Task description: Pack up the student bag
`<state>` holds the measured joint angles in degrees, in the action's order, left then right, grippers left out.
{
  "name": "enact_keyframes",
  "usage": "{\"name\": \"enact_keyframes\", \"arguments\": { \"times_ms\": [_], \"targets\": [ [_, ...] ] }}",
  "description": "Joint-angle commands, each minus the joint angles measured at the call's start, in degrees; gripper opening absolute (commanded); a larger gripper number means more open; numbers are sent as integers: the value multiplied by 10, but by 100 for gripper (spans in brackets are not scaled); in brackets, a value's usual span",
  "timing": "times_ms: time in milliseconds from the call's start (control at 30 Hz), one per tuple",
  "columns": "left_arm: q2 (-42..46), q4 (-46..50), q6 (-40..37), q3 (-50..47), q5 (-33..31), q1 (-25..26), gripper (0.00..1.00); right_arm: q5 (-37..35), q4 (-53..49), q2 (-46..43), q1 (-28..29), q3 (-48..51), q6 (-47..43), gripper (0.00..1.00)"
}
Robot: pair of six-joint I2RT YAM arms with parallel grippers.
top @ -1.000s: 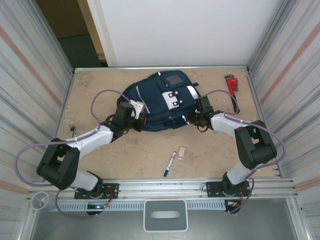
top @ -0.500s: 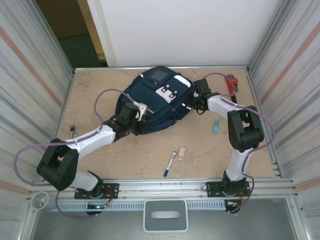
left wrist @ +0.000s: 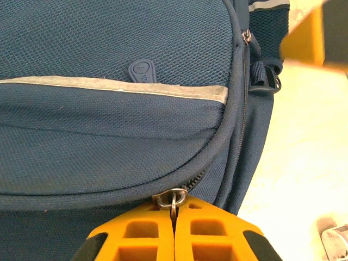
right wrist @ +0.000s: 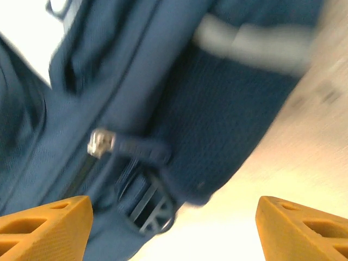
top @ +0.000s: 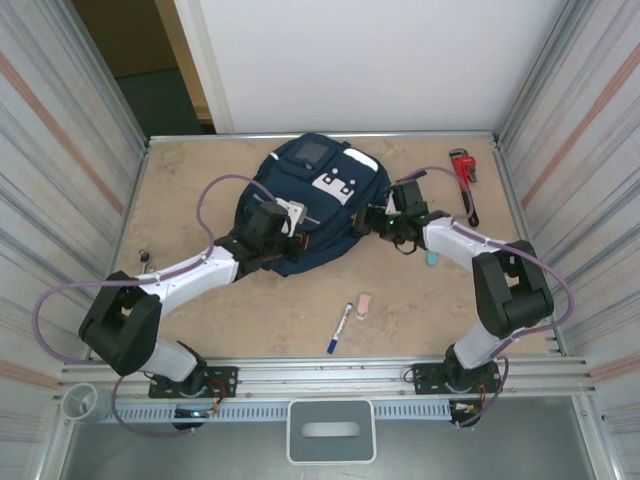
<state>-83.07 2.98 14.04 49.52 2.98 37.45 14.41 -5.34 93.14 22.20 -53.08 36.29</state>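
A large navy-blue fabric student bag (top: 300, 185) with white stripes and a pale patch lay front side up at the far middle of the beige surface (top: 190, 180).

The left claw (top: 292, 232) met the bag's near-left side. In the left wrist view its orange fingers (left wrist: 141, 234) were pressed together, pinching a small metal zipper ring (left wrist: 174, 197) at the lower edge of a front pocket. A grey reflective stripe (left wrist: 109, 85) ran across the fabric above, with a small dark rubber tab (left wrist: 141, 69) just over it. A black plastic buckle (left wrist: 265, 82) sat on the bag's right side.

The right claw (top: 370, 224) was at the bag's right side. The right wrist view was blurred, but there the right claw (right wrist: 174, 204) stood wide – one orange finger in each bottom corner, gripping nothing. Past them was the bag's side, with a silver zipper pull (right wrist: 100, 142) and a dark strap buckle (right wrist: 149, 215).

A red pipe wrench (top: 463, 172) lay near the far-right corner, well apart from the bag. A small teal object (top: 432, 257) sat just beside the right arm. Nearer the front, a blue-and-white marker pen (top: 340, 327) and a small pink eraser (top: 364, 304) lay near each other, not touching. A tiny metal item (top: 147, 258) lay near the left edge – too small to identify.
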Motion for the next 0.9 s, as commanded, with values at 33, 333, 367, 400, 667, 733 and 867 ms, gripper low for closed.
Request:
{"name": "enact_keyframes", "arguments": {
  "times_ms": [33, 333, 367, 400, 667, 733, 867],
  "targets": [
    [1, -22, 6, 17, 7, 5, 0, 49, 98, 28, 39, 25, 80, 76],
    [32, 1, -32, -22, -66, 0, 0, 15, 75, 53, 5, 1, 36, 8],
    [36, 6, -40, -27, -76, -5, 0, 12, 69, 48, -4, 1, 26, 4],
    [39, 12, -47, -31, -84, -11, 0, 13, 65, 44, -12, 1, 18, 1],
    [38, 52, -65, -32, -109, -36, 0, 11, 18, 37, -62, -41, -42, 0],
    [37, 48, -61, -28, -86, -35, 0, 15, 13, 45, -73, -59, -43, 0],
    [34, 22, -42, -18, -27, -29, 0, 50, -11, 95, -83, -130, -41, 0]
  ]
}}
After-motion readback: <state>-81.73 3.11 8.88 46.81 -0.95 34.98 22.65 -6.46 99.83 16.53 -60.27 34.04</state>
